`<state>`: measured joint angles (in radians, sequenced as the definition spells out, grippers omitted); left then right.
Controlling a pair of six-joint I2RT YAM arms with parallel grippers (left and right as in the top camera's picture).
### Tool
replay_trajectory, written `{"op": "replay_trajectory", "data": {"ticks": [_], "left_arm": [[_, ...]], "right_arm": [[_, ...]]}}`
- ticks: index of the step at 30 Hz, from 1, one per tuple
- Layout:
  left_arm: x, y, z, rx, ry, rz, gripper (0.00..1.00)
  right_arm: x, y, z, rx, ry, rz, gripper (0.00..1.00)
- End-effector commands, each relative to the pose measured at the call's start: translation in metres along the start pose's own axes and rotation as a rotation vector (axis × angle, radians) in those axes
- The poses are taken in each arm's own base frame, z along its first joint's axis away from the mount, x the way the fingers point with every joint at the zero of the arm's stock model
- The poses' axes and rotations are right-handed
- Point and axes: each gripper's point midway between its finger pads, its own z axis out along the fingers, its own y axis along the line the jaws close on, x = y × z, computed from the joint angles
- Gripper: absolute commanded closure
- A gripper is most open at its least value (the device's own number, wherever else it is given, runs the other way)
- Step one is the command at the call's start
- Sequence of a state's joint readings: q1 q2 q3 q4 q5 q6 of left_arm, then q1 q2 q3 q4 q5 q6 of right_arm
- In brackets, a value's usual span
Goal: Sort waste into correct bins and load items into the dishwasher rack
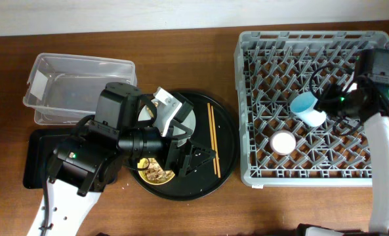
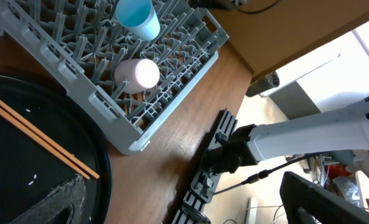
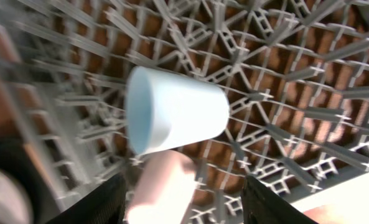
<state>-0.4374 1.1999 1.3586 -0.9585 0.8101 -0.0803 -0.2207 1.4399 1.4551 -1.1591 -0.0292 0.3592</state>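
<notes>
The grey dishwasher rack (image 1: 306,176) holds a light blue cup (image 1: 306,107) on its side and a pink cup (image 1: 283,141) beside it; both show in the right wrist view (blue cup (image 3: 175,118), pink cup (image 3: 162,186)). My right gripper (image 1: 323,110) is open and empty just above them (image 3: 181,208). My left gripper (image 1: 193,159) is open and empty over the round black tray (image 1: 228,147). On the tray are the grey plate (image 1: 189,119), the chopsticks (image 1: 212,137) and the yellow bowl (image 1: 156,174) with food scraps. The napkin and wrapper are not clearly visible.
The clear tub (image 1: 76,88) stands at the back left, and the shallow black tray (image 1: 38,157) in front of it is partly under my left arm. The left wrist view shows the rack corner (image 2: 134,146), the chopsticks (image 2: 41,140) and the table's edge.
</notes>
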Motion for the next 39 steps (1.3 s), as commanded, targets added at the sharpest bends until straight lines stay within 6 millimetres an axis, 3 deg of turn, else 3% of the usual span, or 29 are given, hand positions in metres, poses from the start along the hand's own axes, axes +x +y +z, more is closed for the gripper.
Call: {"op": "replay_trajectory", "data": {"ticks": [1, 4, 5, 6, 8, 12, 14, 16, 17, 18, 20, 21, 24, 26, 28, 29, 31, 33, 36, 37, 39], "left_arm": [[0.000, 0.000, 0.000, -0.002, 0.000, -0.007, 0.01], [0.002, 0.000, 0.000, -0.002, 0.006, -0.014, 0.01], [0.004, 0.000, 0.000, -0.003, 0.012, -0.020, 0.01], [0.005, -0.002, 0.001, 0.000, 0.019, -0.021, 0.01], [0.008, -0.009, 0.005, 0.017, 0.033, 0.001, 0.01], [0.007, -0.011, 0.006, 0.023, 0.031, 0.011, 0.01], [0.009, -0.011, 0.006, 0.020, 0.039, 0.002, 0.01], [0.012, 0.001, 0.006, -0.047, 0.046, -0.010, 0.04], [0.014, 0.008, 0.005, -0.086, 0.052, -0.018, 0.04], [0.015, 0.012, 0.005, -0.113, 0.056, -0.022, 0.05], [0.015, 0.023, 0.003, -0.176, 0.052, -0.037, 0.06], [0.018, 0.033, 0.001, -0.234, 0.057, -0.061, 0.08], [0.033, 0.056, -0.008, -0.385, 0.099, -0.132, 0.11], [0.039, 0.067, -0.013, -0.457, 0.109, -0.171, 0.11], [0.051, 0.088, -0.029, -0.618, 0.113, -0.279, 0.11], [0.058, 0.096, -0.039, -0.697, 0.110, -0.331, 0.11], [0.070, 0.105, -0.054, -0.808, 0.112, -0.405, 0.11], [0.073, 0.107, -0.057, -0.826, 0.126, -0.408, 0.11], [0.076, 0.107, -0.057, -0.828, 0.137, -0.413, 0.11], [0.087, 0.115, -0.050, -0.835, 0.171, -0.426, 0.11], [0.101, 0.127, -0.018, -0.805, 0.233, -0.410, 0.11]], "right_arm": [[0.003, 0.016, 0.027, -0.030, 0.076, 0.010, 0.39], [0.007, 0.024, 0.067, 0.012, 0.146, -0.033, 0.39], [0.006, 0.021, 0.073, 0.035, 0.148, -0.027, 0.39], [0.009, 0.004, 0.073, 0.130, 0.153, 0.001, 0.42], [0.018, -0.016, 0.067, 0.234, 0.182, -0.006, 0.66], [0.026, -0.019, 0.064, 0.244, 0.215, -0.008, 0.96], [0.017, -0.005, 0.029, 0.166, 0.163, 0.000, 0.96], [0.029, 0.031, -0.022, -0.078, 0.163, -0.080, 0.96], [0.040, 0.043, -0.041, -0.152, 0.158, -0.131, 0.96], [0.065, 0.054, -0.062, -0.191, 0.183, -0.191, 0.96], [0.105, 0.078, -0.071, -0.225, 0.247, -0.335, 0.96], [0.139, 0.100, -0.063, -0.236, 0.321, -0.422, 0.96], [0.217, 0.148, -0.007, -0.268, 0.470, -0.524, 0.96], [0.255, 0.162, 0.025, -0.218, 0.497, -0.567, 0.96], [0.268, 0.170, 0.054, -0.149, 0.492, -0.549, 0.96], [0.272, 0.173, 0.062, -0.144, 0.497, -0.557, 0.96], [0.276, 0.173, 0.072, -0.125, 0.515, -0.559, 0.46], [0.272, 0.176, 0.064, -0.149, 0.496, -0.555, 0.44], [0.246, 0.181, 0.028, -0.232, 0.397, -0.530, 0.43], [0.211, 0.167, 0.002, -0.255, 0.313, -0.445, 0.43], [0.177, 0.150, -0.033, -0.334, 0.214, -0.367, 0.42]]}}
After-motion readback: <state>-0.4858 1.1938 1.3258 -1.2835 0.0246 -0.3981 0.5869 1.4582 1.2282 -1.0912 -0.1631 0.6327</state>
